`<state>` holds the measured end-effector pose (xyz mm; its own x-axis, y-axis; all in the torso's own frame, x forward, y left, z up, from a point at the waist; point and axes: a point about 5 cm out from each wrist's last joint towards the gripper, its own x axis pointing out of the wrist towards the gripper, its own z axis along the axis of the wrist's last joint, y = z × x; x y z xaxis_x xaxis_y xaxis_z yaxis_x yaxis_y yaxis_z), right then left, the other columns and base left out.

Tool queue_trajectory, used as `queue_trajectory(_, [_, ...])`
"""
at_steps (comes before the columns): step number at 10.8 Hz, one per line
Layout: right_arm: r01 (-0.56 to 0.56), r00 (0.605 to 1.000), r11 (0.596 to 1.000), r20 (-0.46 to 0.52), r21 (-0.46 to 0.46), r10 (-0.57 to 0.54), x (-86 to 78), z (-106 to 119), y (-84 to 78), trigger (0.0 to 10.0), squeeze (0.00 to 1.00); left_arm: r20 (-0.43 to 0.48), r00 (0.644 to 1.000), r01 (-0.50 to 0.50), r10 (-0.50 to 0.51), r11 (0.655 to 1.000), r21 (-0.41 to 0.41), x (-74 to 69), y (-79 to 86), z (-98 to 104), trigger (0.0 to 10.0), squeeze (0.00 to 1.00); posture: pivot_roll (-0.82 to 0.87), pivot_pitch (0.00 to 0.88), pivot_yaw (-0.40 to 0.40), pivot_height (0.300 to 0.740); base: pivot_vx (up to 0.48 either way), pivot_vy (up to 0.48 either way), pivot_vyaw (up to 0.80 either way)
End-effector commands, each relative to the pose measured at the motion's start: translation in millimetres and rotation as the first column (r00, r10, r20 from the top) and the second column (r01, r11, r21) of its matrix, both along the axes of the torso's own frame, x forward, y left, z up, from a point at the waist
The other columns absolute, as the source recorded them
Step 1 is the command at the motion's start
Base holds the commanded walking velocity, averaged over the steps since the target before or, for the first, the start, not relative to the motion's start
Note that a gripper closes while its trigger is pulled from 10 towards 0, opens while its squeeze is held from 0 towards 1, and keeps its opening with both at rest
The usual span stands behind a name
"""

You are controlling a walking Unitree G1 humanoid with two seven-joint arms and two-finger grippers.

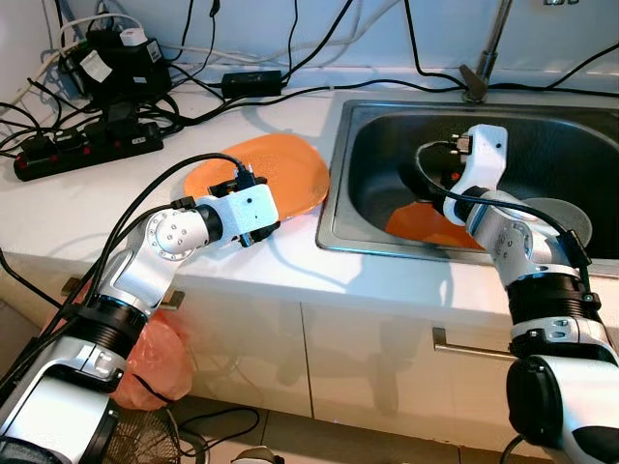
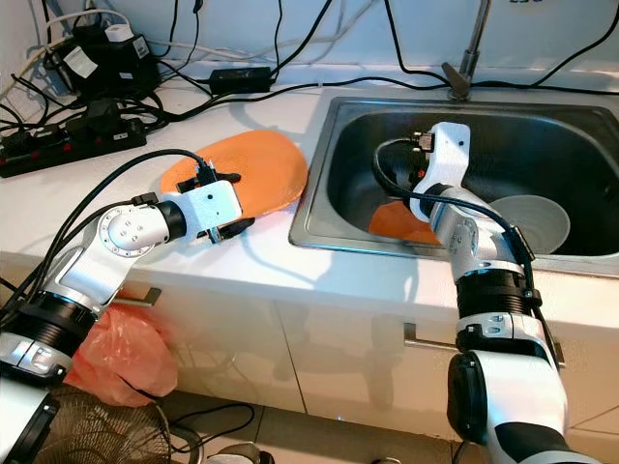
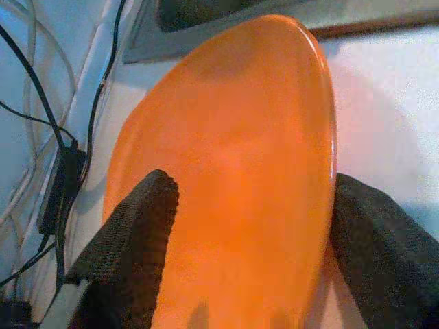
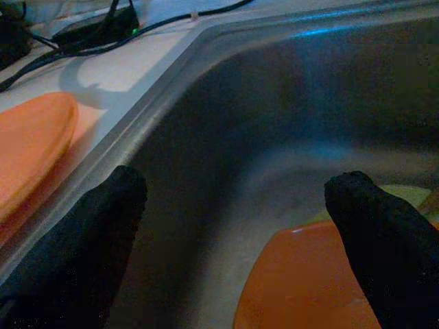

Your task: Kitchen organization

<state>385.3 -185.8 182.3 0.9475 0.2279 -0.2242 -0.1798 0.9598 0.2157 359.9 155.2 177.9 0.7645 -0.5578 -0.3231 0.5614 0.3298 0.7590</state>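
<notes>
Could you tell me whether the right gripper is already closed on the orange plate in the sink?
No, the right gripper is open inside the sink, its fingers spread apart above the orange plate without touching it.

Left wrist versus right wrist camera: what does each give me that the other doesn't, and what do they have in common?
Left wrist view: the left gripper straddling the orange plate on the counter, one black finger on each side of it, with cables alongside.

Right wrist view: the right gripper open inside the steel sink, above a second orange plate lying on the sink floor, with nothing between its fingers.

Shared: the counter plate, which appears at the edge of the right wrist view, the white countertop, and the sink's rim.
</notes>
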Motion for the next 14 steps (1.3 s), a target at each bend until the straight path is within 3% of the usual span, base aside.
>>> queue_trajectory(1, [0.001, 1.000, 1.000, -0.001, 0.015, -0.001, -1.7, 1.4, 0.7, 10.0, 0.18, 0.009, 1.000, -0.015, 0.015, 0.999, 0.037, 2.8, 4.9, 0.5, 0.0, 0.00, 0.19, 0.026, 0.094, 0.740, 0.000, 0.000, 0.00])
queue_trajectory(9, [-0.010, 1.000, 1.000, -0.016, 0.008, 0.011, -1.4, 1.1, 3.7, 10.0, 0.15, 0.069, 0.998, -0.012, 0.008, 0.998, 0.057, 5.1, 5.3, 1.2, 0.0, 0.00, 0.19, 0.029, 0.087, 0.740, 0.000, 0.000, 0.00])
queue_trajectory(11, [-0.012, 1.000, 1.000, -0.016, 0.005, 0.012, -1.0, 1.8, 3.8, 10.0, 0.15, 0.131, 0.991, -0.032, 0.024, 0.998, 0.060, 8.0, 6.1, 6.4, 0.0, 0.00, 0.19, 0.029, 0.087, 0.740, 0.000, 0.000, 0.00])
queue_trajectory(13, [-0.016, 1.000, 1.000, -0.018, 0.003, 0.016, -1.4, 0.8, 4.4, 10.0, 0.15, 0.306, 0.952, -0.067, 0.031, 0.992, 0.107, 12.4, 7.0, 21.7, 0.0, 0.00, 0.20, 0.029, 0.086, 0.740, 0.000, 0.000, 0.00])
queue_trajectory(14, [-0.020, 1.000, 1.000, -0.025, 0.003, 0.020, -2.6, -1.3, 4.1, 10.0, 0.15, 0.366, 0.929, -0.088, 0.052, 0.993, 0.081, 14.0, 7.5, 29.2, 0.0, 0.00, 0.20, 0.029, 0.086, 0.740, 0.000, 0.000, 0.00])
